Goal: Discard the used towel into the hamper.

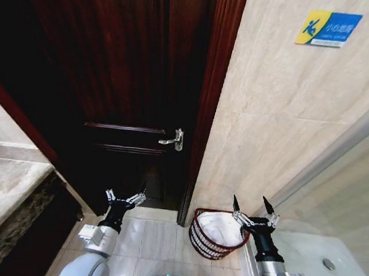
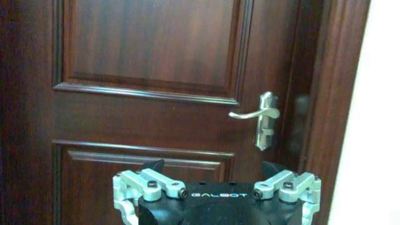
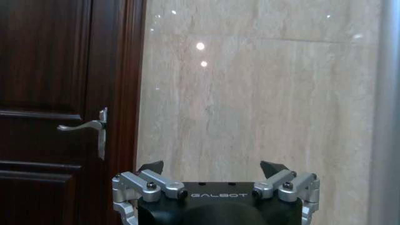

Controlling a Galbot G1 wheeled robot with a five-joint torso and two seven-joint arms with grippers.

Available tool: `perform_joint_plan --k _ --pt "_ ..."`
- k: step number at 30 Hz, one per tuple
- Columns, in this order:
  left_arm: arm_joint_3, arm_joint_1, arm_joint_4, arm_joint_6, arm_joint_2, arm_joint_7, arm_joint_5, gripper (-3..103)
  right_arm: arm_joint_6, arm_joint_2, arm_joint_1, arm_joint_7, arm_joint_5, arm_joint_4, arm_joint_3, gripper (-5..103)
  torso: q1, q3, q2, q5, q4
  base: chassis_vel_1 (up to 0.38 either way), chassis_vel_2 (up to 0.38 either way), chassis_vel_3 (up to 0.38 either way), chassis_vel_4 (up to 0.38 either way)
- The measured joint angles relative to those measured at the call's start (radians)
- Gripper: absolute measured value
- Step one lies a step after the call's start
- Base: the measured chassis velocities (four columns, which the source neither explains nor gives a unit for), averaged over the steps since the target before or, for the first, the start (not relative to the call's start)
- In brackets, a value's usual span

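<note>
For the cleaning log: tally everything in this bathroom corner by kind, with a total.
Hampers: 1, the hamper with a white towel inside
Towels: 1
Doors: 1, the dark wooden door
Door handles: 1, the silver door handle
Wall signs: 1, the blue and yellow sign
Grippers: 2, the left gripper and the right gripper, both open and empty
Total: 7

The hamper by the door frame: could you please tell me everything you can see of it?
The hamper is a small round basket of dark reddish-brown open weave, with slatted sides that widen toward the rim. It stands upright on the pale tiled floor, in the corner between the dark wooden door frame and the beige stone wall. White cloth lies inside it. The open right end effector hovers by its right rim, touching nothing.
</note>
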Motion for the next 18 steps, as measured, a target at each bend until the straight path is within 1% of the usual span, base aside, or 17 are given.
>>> perform_joint_plan --k 2,5,6,8,9,11,12,13,14,15,17,18 --pt "0.000 0.000 0.000 0.000 0.000 0.000 0.000 100 0.000 0.000 0.000 0.000 0.000 0.000 0.000 100 0.000 0.000 0.000 -0.0008 0.0001 0.209 -0.228 -0.212 0.233" --pt "0.000 0.000 0.000 0.000 0.000 0.000 0.000 100 0.000 0.000 0.000 0.000 0.000 0.000 0.000 100 0.000 0.000 0.000 0.0001 0.0002 0.261 -0.229 -0.226 0.241" --pt "0.000 0.000 0.000 0.000 0.000 0.000 0.000 100 0.000 0.000 0.000 0.000 0.000 0.000 0.000 100 0.000 0.000 0.000 -0.0012 0.0003 0.271 -0.271 -0.267 0.245" --pt "0.000 0.000 0.000 0.000 0.000 0.000 0.000 100 0.000 0.000 0.000 0.000 0.000 0.000 0.000 100 0.000 0.000 0.000 -0.0012 0.0001 0.265 -0.271 -0.267 0.230" --pt "0.000 0.000 0.000 0.000 0.000 0.000 0.000 100 0.000 0.000 0.000 0.000 0.000 0.000 0.000 100 0.000 0.000 0.000 0.0005 -0.0001 0.271 -0.283 -0.271 0.230" --pt "0.000 0.000 0.000 0.000 0.000 0.000 0.000 100 0.000 0.000 0.000 0.000 0.000 0.000 0.000 100 0.000 0.000 0.000 -0.0012 0.0000 0.296 -0.302 -0.297 0.324" --pt "0.000 0.000 0.000 0.000 0.000 0.000 0.000 100 0.000 0.000 0.000 0.000 0.000 0.000 0.000 100 0.000 0.000 0.000 -0.0012 0.0000 0.321 -0.321 -0.297 0.343" --pt "0.000 0.000 0.000 0.000 0.000 0.000 0.000 100 0.000 0.000 0.000 0.000 0.000 0.000 0.000 100 0.000 0.000 0.000 -0.0005 0.0003 0.359 -0.298 -0.310 0.343" --pt "0.000 0.000 0.000 0.000 0.000 0.000 0.000 100 0.000 0.000 0.000 0.000 0.000 0.000 0.000 100 0.000 0.000 0.000 0.0004 -0.0001 0.359 -0.350 -0.319 0.278" --pt "0.000 0.000 0.000 0.000 0.000 0.000 0.000 100 0.000 0.000 0.000 0.000 0.000 0.000 0.000 100 0.000 0.000 0.000 0.0004 -0.0001 0.359 -0.350 -0.319 0.278" --pt "0.000 0.000 0.000 0.000 0.000 0.000 0.000 100 0.000 0.000 0.000 0.000 0.000 0.000 0.000 100 0.000 0.000 0.000 -0.0019 0.0000 0.322 -0.341 -0.335 0.333" --pt "0.000 0.000 0.000 0.000 0.000 0.000 0.000 100 0.000 0.000 0.000 0.000 0.000 0.000 0.000 100 0.000 0.000 0.000 -0.0001 0.0003 0.335 -0.312 -0.328 0.344"
